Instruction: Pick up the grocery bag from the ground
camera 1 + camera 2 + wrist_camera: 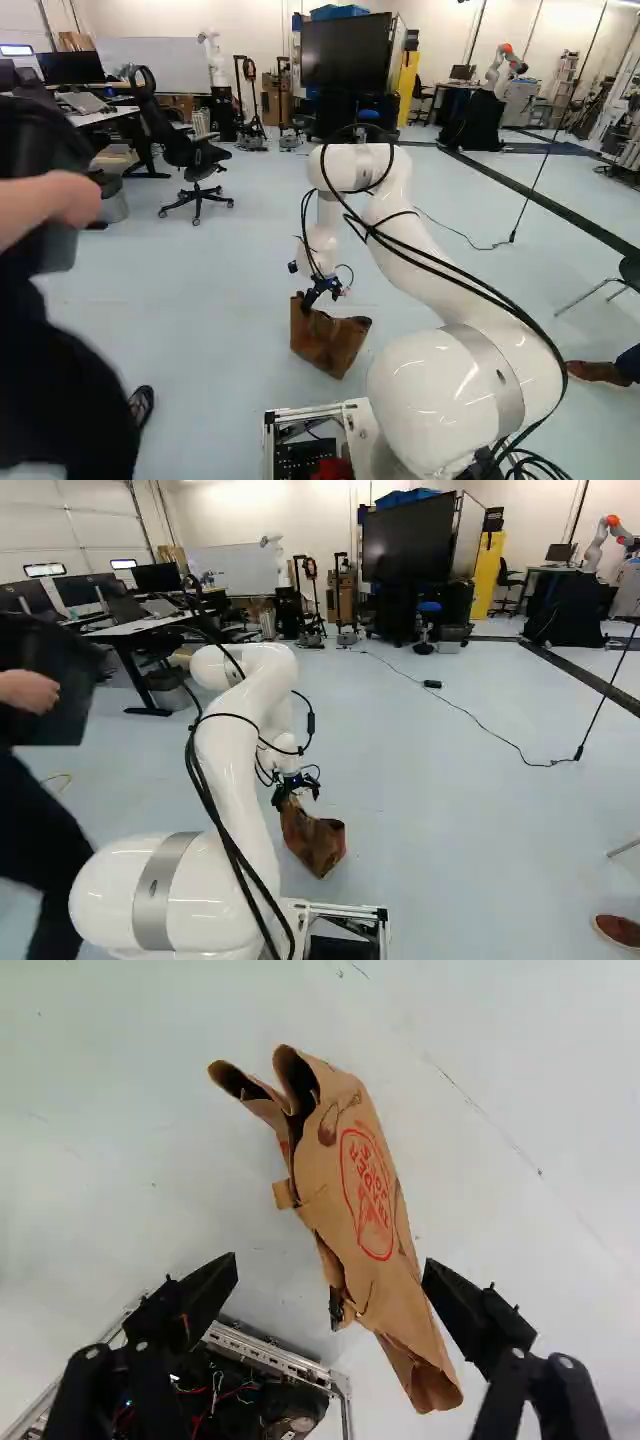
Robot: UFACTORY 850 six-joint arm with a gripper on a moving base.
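In the left base view my gripper (322,292) hangs at the top of the brown paper grocery bag (328,342), which leans on the floor. The right base view has the bag (314,842) just below the gripper too. Seen from the wrist, the gripper (331,1263) stands wide open. The bag (372,1200), crumpled and with a red print, extends from between the fingers to ahead of them, nearer one finger. It looks loose, not squeezed from two sides. How deep the fingers reach beside it, I cannot tell.
A person (60,330) with a dark object stands close at the left of both base views. The base's metal frame (270,1355) lies near the fingers. A shoe (618,930) shows at the right. An office chair (195,155) and another robot (605,542) stand farther off.
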